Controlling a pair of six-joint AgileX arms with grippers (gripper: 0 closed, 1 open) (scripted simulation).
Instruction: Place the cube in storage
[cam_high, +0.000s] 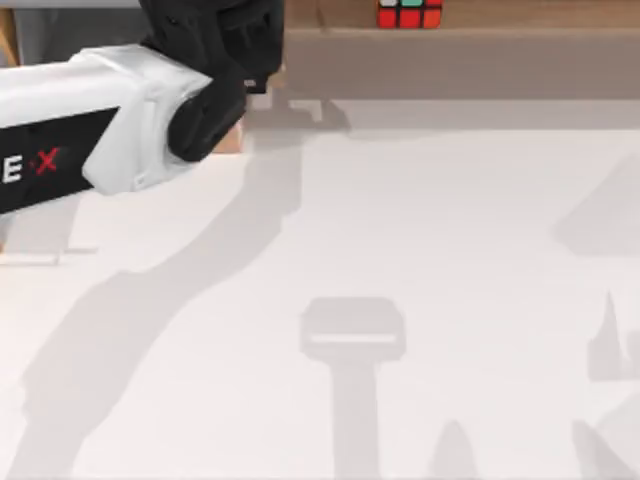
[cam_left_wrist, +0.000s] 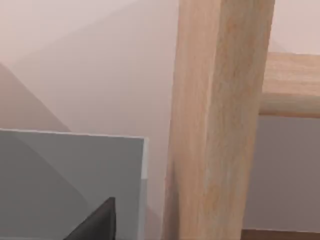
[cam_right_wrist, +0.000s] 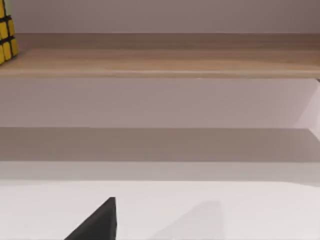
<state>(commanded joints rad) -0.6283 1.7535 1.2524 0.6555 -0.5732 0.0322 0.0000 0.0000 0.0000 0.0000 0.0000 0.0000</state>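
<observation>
L arm (cam_high: 120, 130) reaches to upper left of top view; its gripper's grip state: can't tell. Cube (cam_high: 410, 13) sits on wooden shelf (cam_high: 520, 14) at top centre, apart from arm. Table (cam_high: 400, 250) below.

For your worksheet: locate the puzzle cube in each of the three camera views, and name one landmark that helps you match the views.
Top view: the cube sits on the wooden shelf at the far edge.
Left wrist view: I cannot find it here.
Right wrist view: its yellow face rests on the shelf.
Shared landmark: the wooden shelf.
</observation>
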